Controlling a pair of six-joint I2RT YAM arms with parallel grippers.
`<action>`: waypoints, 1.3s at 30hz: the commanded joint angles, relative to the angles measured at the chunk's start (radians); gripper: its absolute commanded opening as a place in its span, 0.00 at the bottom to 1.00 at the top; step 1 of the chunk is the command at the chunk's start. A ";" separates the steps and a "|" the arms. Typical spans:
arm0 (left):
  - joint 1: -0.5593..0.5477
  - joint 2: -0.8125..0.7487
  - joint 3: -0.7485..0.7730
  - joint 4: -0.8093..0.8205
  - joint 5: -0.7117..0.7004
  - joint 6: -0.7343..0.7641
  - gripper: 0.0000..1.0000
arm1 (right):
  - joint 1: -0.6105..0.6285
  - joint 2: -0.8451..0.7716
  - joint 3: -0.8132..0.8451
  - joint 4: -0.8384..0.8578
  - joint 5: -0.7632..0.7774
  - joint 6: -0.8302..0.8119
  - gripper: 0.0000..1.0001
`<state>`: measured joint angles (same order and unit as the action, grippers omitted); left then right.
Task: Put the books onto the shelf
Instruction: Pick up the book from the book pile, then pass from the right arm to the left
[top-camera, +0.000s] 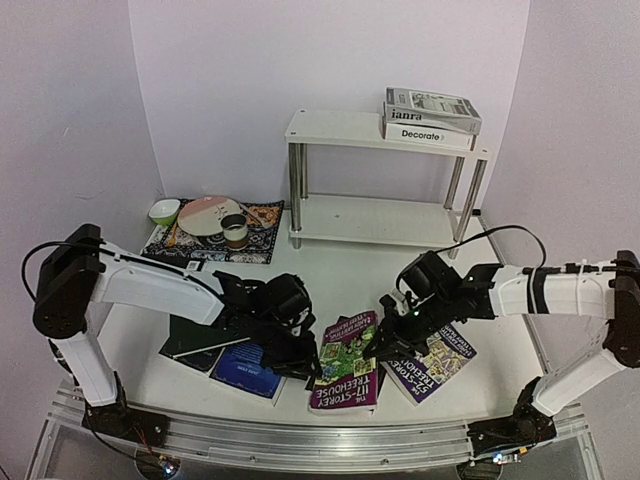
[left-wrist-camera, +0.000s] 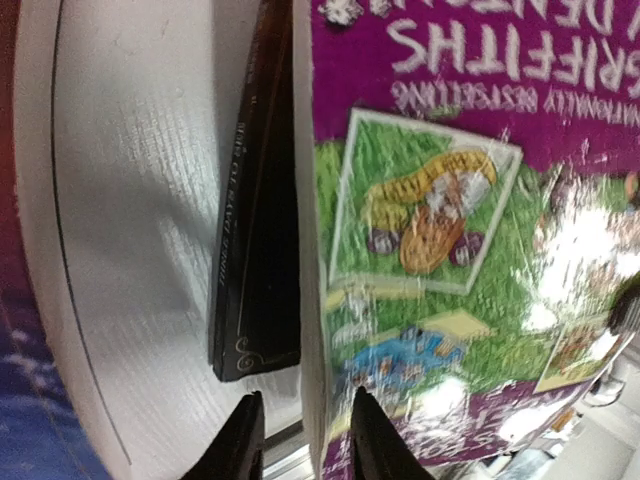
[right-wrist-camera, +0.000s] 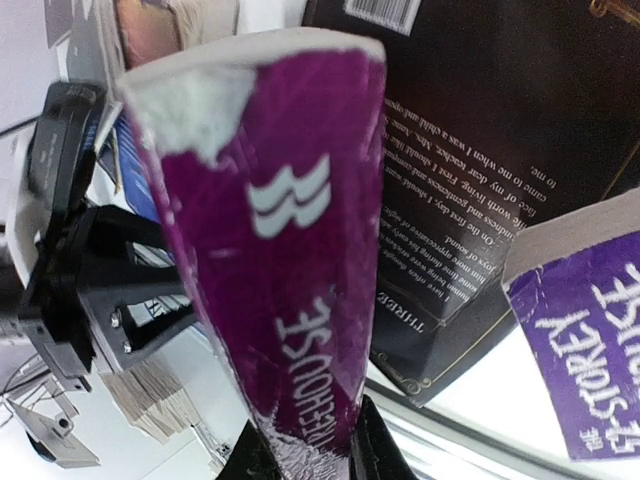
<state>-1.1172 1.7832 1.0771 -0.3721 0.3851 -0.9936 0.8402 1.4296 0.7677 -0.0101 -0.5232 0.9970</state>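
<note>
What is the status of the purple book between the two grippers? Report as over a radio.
Left gripper: jaws open astride edge of purple book. Right gripper: jaws shut on its spine. Book not yet on shelf. Black book lies underneath.

The top view looks down from high behind onto the whole worktop (top-camera: 340, 270). Each wrist view peers closely past its own fingers (left-wrist-camera: 242, 445). Both share the purple paperback (left-wrist-camera: 430, 230) between those fingers.

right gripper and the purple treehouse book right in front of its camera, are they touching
Touching. The right wrist view shows the purple book running down between the two fingers of the right gripper, with no gap on either side.
</note>
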 joint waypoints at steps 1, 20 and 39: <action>-0.007 -0.193 -0.017 -0.052 -0.165 0.013 0.42 | -0.025 -0.049 0.177 -0.239 0.067 0.022 0.00; -0.205 -0.408 0.218 -0.188 -0.640 0.659 0.91 | -0.191 0.107 0.565 -0.393 -0.057 0.591 0.00; -0.243 -0.341 0.076 0.133 -1.011 1.219 1.00 | -0.191 0.100 0.602 -0.399 -0.113 0.727 0.00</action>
<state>-1.3956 1.4277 1.1599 -0.3771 -0.5743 0.1726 0.6449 1.5532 1.3231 -0.4110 -0.5690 1.6981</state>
